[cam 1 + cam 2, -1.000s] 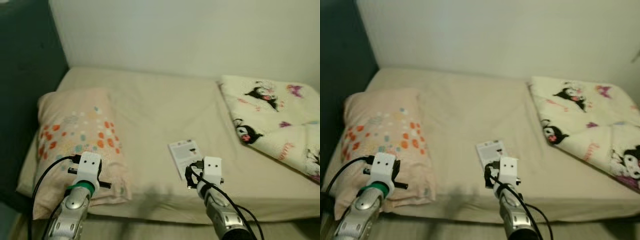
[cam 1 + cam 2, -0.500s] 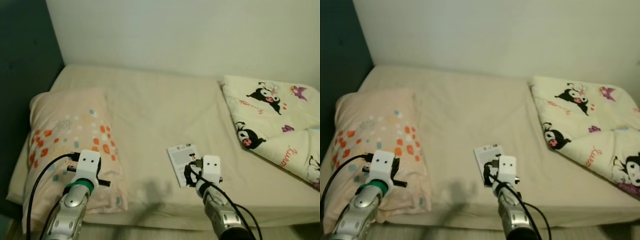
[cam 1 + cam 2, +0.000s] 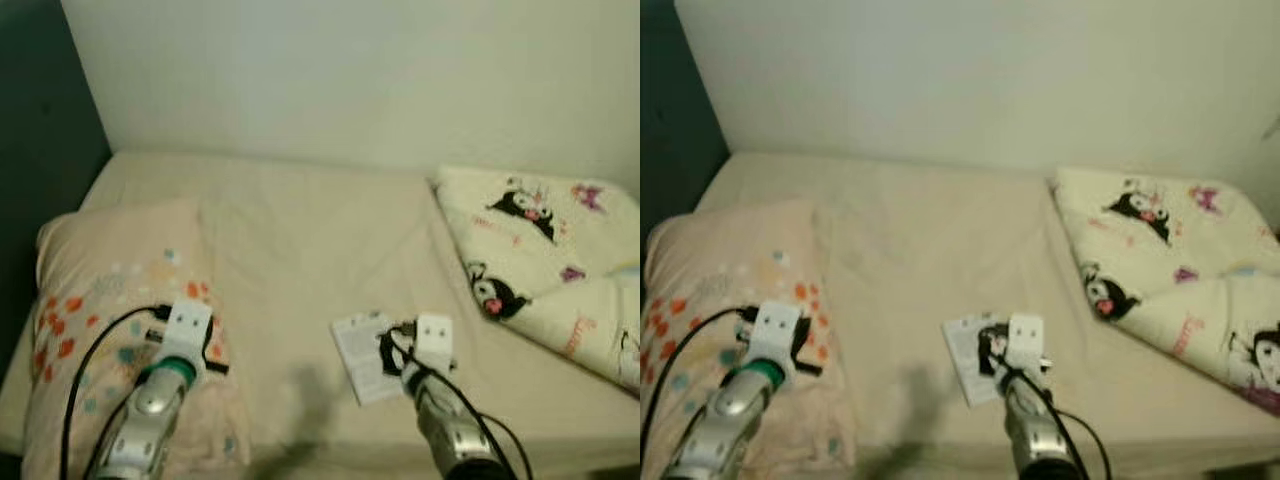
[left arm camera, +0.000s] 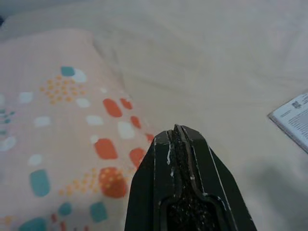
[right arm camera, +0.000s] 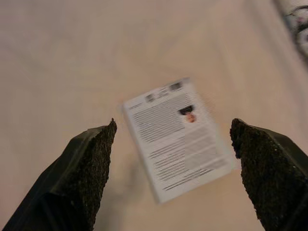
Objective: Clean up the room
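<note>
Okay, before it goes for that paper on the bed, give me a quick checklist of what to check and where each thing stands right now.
1. Right hand open: ok, its fingers stand wide apart.
2. Paper lined up between those fingers: ok, it lies flat on the bed in the gap, in the right wrist view.
3. Right hand touching the paper: not ok, it hangs above it, not yet in contact.
4. Nothing lying on the paper: ok, its printed face is bare.
5. Left hand out of the way: ok, shut, over the edge of the pillow, apart from the paper.
6. Blanket away from the paper: ok, it lies off to the right.
</note>
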